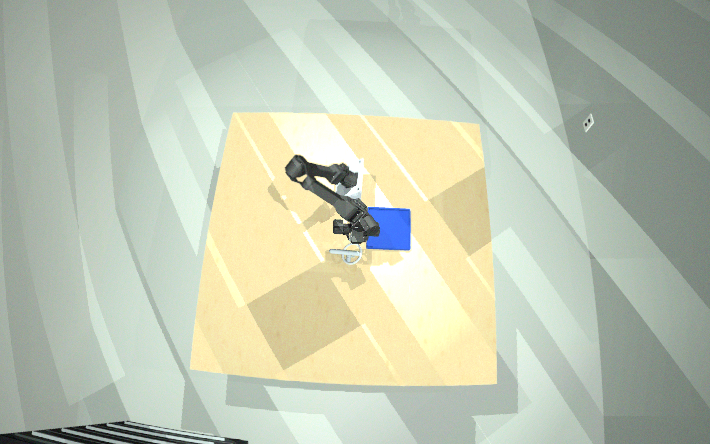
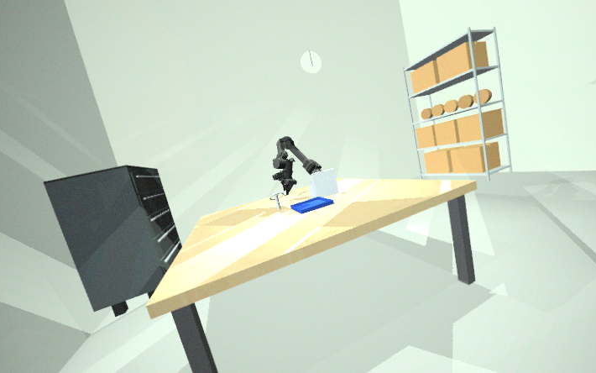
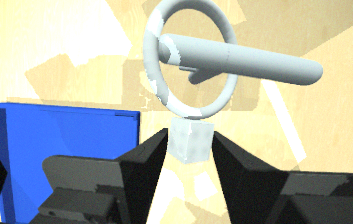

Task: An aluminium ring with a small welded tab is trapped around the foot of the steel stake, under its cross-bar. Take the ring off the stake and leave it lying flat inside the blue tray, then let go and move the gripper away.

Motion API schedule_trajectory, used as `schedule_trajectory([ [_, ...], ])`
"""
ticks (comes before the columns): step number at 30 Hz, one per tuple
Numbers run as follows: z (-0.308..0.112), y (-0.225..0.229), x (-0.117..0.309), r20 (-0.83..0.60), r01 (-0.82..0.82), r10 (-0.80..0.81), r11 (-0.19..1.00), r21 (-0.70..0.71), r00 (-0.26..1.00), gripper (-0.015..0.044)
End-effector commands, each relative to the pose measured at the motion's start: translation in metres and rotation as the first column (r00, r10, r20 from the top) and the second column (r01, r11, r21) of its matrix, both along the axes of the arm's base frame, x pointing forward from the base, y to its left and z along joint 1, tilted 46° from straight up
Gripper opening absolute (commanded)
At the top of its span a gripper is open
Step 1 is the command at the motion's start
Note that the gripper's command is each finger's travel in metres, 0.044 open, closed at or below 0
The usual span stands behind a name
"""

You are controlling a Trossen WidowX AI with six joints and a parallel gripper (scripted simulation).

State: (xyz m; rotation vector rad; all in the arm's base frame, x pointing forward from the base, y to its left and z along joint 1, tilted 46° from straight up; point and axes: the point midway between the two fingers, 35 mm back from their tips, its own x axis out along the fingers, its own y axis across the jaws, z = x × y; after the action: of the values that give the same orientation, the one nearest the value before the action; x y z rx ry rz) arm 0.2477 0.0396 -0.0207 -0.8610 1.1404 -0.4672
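Aluminium ring (image 1: 360, 254) (image 2: 270, 198) (image 3: 150, 57), top view: it lies around the stake's cross-bar (image 1: 337, 251) (image 2: 279, 195) (image 3: 267, 65), well inside all four edges of the bench (image 1: 297, 330) (image 2: 253, 259) (image 3: 337, 120). The blue tray (image 1: 409, 229) (image 2: 317, 207) (image 3: 67, 108) sits beside it, towards the bench's right edge. The arm (image 1: 323, 191) (image 2: 297, 153) throws its elbow towards the left edge, then doubles back to bring the wrist over the near side of the ring.

Exterior view: the ring is up near the top of the stake (image 2: 279, 204) (image 3: 203, 75), off the bench. The elbow is high and the fingers (image 1: 356, 239) (image 2: 287, 190) point down.

Wrist view: the fingers are closed on the pale welded tab (image 3: 191, 141). One end of the cross-bar shows within the ring; the other reaches out across its rim.

I judge the step in hand to be threading the ring off over the cross-bar. Next calls for a small sideways shift, perhaps with some tilt, until the long end passes through, and only then a lift towards the tray. Pulling straight up now could snag it.
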Motion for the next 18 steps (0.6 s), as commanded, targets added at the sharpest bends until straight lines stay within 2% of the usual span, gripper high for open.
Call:
schedule_trajectory([
  [1, 0.0055, -0.0021, 0.0013, 0.009, -0.001, 0.001, 1.0, 0.027, 1.0, 0.0],
  [18, 0.0123, -0.0119, 0.002, 0.002, -0.004, 0.003, 0.995, 0.105, 1.0, 0.0],
])
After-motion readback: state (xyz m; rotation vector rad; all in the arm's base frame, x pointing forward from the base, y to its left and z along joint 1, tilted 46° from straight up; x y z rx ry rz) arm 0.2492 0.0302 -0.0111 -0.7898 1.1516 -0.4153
